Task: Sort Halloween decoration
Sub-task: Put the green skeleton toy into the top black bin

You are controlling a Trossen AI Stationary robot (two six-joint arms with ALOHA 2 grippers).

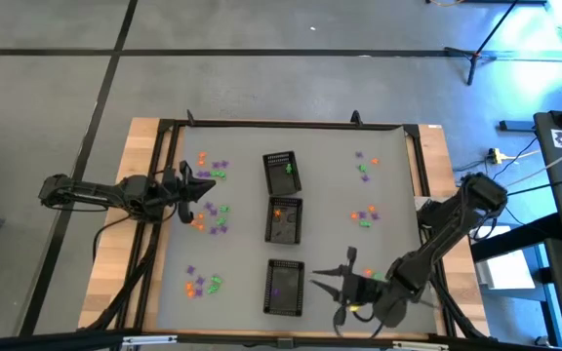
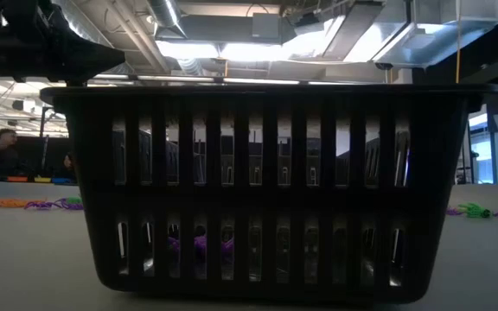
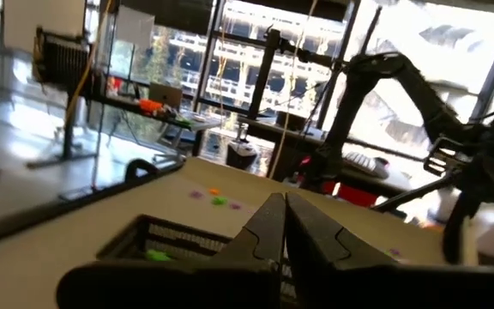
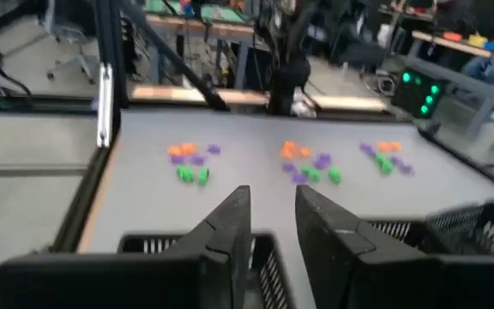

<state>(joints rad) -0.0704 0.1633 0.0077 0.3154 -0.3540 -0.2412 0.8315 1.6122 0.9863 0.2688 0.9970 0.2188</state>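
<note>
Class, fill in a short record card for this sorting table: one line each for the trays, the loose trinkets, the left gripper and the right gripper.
Trays: three black mesh trays in a column down the table's middle; the far one holds green pieces, the middle orange, the near purple.
Loose trinkets: orange, green and purple trinkets in small clusters on both sides of the trays.
Left gripper: left gripper shut, empty, over the left clusters.
Right gripper: right gripper slightly open, nothing visible between its fingers, beside the near tray.
</note>
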